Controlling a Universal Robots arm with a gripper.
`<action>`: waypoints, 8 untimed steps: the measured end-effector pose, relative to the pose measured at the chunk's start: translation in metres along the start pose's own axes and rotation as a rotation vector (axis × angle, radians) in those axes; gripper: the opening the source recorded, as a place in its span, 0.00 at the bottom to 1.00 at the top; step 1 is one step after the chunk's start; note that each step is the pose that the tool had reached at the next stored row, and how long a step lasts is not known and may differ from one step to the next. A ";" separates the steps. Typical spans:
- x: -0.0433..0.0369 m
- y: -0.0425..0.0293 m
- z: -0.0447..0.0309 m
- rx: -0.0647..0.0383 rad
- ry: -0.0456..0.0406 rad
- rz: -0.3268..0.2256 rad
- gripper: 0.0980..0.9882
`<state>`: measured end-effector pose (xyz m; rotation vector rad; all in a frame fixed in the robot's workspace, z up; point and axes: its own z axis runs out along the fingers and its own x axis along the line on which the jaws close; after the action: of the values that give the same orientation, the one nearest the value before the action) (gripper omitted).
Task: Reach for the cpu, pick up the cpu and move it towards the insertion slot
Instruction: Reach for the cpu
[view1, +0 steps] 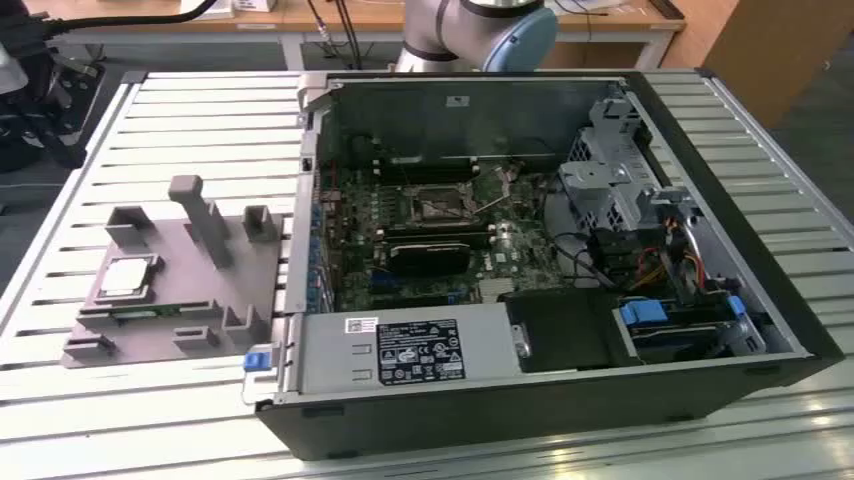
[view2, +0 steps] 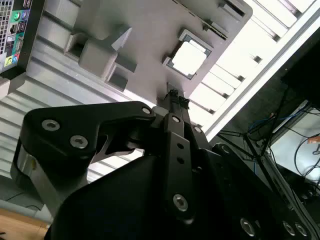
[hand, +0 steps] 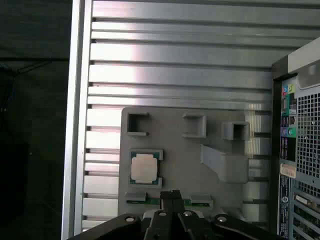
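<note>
Hanging over the grey plastic fixture (hand: 175, 150), the black gripper (hand: 170, 194) has its two fingertips pressed together with nothing between them. The cpu (hand: 145, 167), a silvery square with a green-teal rim, lies flat in a square recess of the fixture, near the gripper's tip but apart from it. In the first wrist view the tip sits over a narrow green memory stick (hand: 134, 202), which lies in a slot just beside the cpu. The fixture rests on a slatted metal table (view1: 200, 110), near the table's edge on the exterior view's left. An open black computer case (view1: 747, 200) takes up the table's middle and reaches toward the edge on the exterior view's right, with the fixture just beside it. Inside the case a green motherboard (view1: 350, 240) lies flat, and the insertion slot (view1: 438, 207), a dark square socket with a shiny frame, sits on it, well apart from the cpu. A larger black rectangular block (view1: 427, 252) lies just beside the slot, and the case also holds a grey drive cage (view1: 607, 190) and a labelled metal box (view1: 400, 350)
</note>
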<state>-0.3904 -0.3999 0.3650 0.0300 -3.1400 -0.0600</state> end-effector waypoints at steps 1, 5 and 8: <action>0.0000 0.0000 0.0000 0.000 0.0000 0.000 0.01; 0.0000 0.0000 0.0000 0.000 0.0000 0.000 0.01; 0.0000 0.0000 0.0000 0.000 0.0000 0.000 0.01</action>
<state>-0.3904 -0.4000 0.3650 0.0301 -3.1400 -0.0600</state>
